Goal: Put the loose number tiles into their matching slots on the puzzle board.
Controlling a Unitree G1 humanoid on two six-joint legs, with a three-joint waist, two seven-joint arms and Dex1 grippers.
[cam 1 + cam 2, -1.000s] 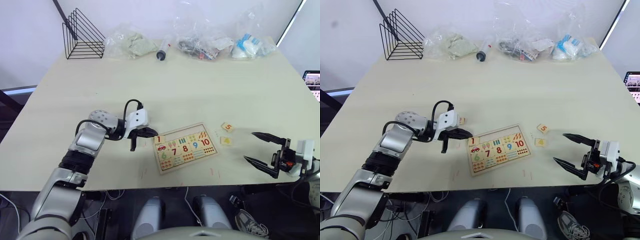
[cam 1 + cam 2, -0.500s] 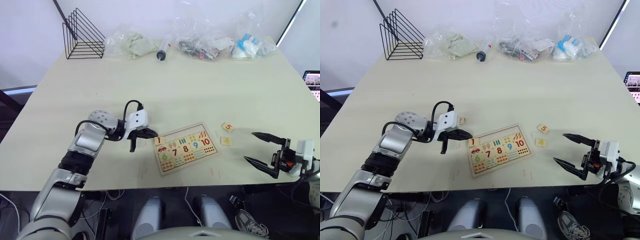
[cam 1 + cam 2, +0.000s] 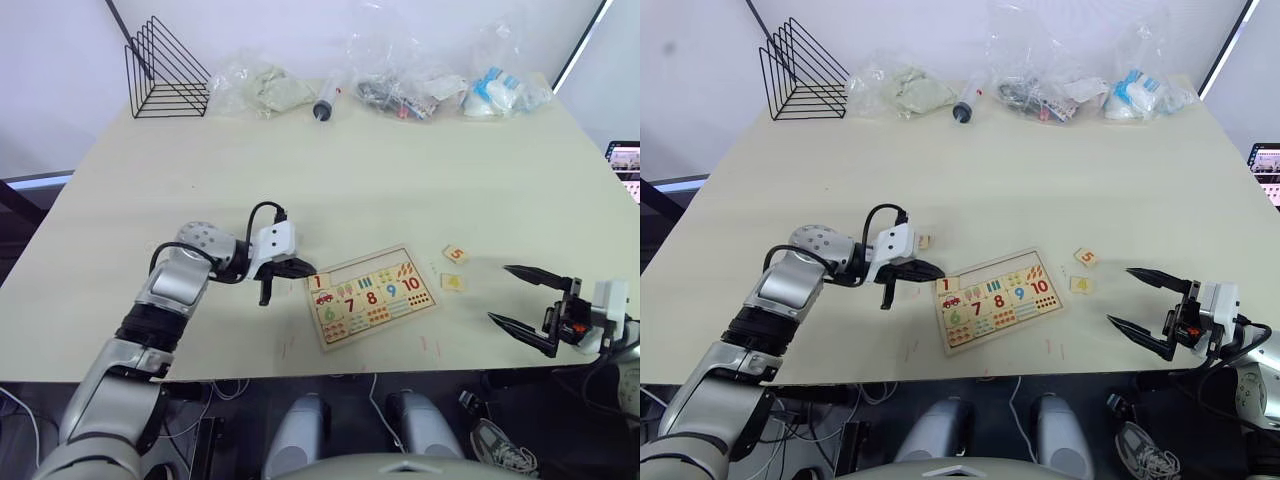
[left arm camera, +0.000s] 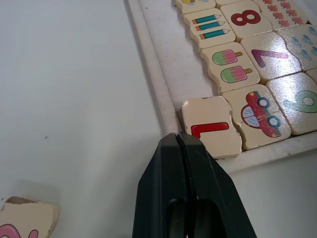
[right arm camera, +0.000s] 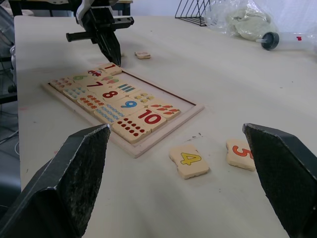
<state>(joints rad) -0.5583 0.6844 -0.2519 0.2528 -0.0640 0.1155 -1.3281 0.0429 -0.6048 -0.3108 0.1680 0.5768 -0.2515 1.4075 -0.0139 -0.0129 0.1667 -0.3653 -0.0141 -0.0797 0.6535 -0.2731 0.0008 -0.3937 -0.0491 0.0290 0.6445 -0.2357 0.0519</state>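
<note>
Left gripper (image 4: 177,136), black fingers pressed together, tip touching the outer frame of the flat pale wooden puzzle board (image 3: 372,297), right at the pale square tile with red numeral 1 (image 4: 211,126); that tile lies straight ahead, in the corner slot. Right gripper (image 3: 525,295), fingers spread wide, empty, nearer the loose 4 tile (image 3: 452,282) and 5 tile (image 3: 455,254) beside the board's far end.

Bright, even overhead light; soft short shadows on the table (image 3: 420,180). Glare on the plastic bags (image 3: 400,70) at twelve o'clock. Wrist close-ups slightly soft.
</note>
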